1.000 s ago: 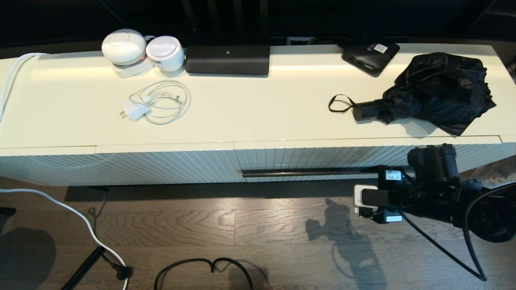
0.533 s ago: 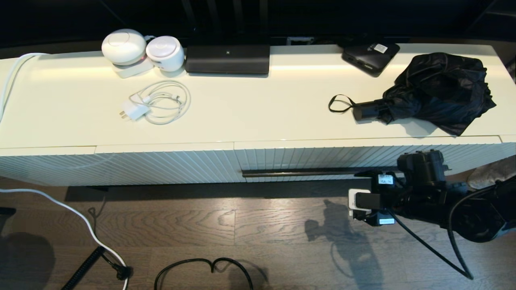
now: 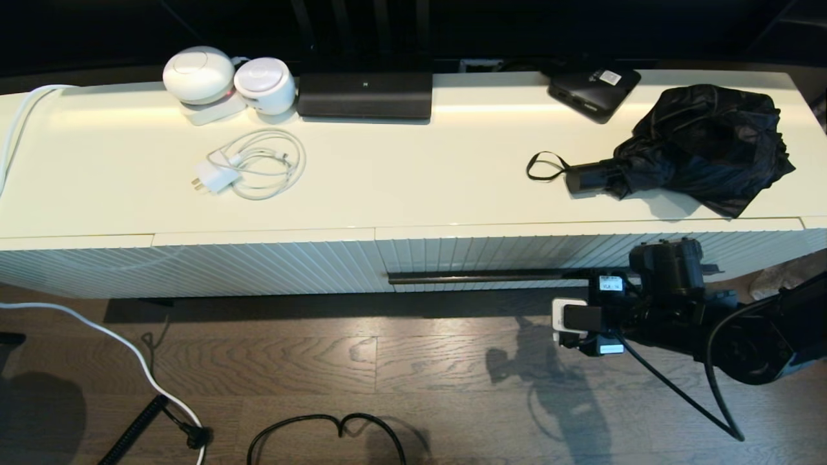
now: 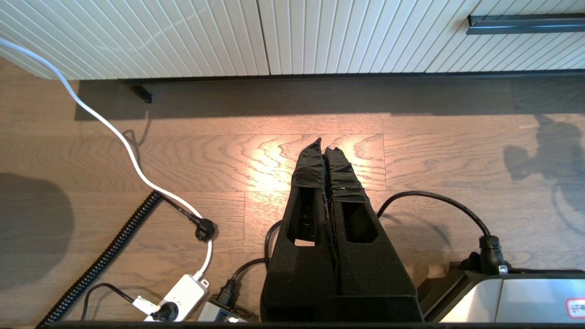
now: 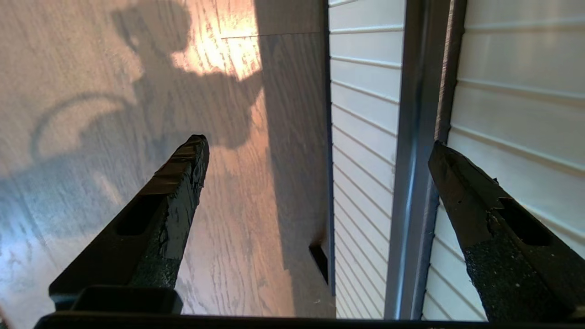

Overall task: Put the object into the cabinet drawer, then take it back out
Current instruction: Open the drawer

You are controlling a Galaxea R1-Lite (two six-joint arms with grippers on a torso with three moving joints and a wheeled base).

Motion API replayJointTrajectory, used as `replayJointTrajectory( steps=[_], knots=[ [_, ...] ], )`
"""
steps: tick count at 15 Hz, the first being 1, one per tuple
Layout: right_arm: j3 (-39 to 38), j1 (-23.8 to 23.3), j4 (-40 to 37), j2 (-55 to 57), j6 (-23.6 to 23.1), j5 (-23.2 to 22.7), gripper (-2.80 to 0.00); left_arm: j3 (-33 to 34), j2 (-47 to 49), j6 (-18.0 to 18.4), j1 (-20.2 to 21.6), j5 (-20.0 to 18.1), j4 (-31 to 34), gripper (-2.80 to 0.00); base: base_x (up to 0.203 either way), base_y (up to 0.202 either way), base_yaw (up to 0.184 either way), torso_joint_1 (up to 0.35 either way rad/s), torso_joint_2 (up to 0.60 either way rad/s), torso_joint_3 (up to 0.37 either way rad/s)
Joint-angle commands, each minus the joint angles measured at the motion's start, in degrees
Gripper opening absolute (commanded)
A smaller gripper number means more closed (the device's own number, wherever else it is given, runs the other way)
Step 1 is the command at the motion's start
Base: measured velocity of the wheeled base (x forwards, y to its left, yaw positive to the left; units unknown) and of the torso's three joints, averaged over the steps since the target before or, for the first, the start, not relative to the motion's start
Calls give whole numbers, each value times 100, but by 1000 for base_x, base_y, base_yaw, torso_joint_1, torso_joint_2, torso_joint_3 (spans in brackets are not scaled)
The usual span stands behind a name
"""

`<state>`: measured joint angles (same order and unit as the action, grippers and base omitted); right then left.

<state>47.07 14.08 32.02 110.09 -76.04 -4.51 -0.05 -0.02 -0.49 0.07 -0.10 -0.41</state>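
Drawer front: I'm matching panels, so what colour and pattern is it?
Cream-white with vertical ribs, on the drawer front; the head view shows it best.

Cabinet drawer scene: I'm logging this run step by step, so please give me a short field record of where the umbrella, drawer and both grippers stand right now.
drawer: shut, ribbed front flush with the cabinet
handle bar: dark, runs along the drawer front
umbrella: lies on the cabinet top, handle and wrist loop toward the middle
right gripper: open, empty, near the handle bar's middle, one finger on each side of the bar, not closed on it
left gripper: shut, empty, parked low over the floor
task stage: drawer not yet opened
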Motion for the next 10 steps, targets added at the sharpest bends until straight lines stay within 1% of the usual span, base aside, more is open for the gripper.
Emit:
replayJointTrajectory(
  steps=[1,6,10],
  knots=[
    [109,-2,24,111,-42,-6,0,5,-15,-4,1,1,-2,-280,0,0,0,0,0,0],
    [276,25,43,256,-60,-4,0,-4,-15,-2,1,1,-2,-280,0,0,0,0,0,0],
    [118,25,146,285,-60,-6,0,-4,-15,5,1,1,-2,-280,0,0,0,0,0,0]
  ],
)
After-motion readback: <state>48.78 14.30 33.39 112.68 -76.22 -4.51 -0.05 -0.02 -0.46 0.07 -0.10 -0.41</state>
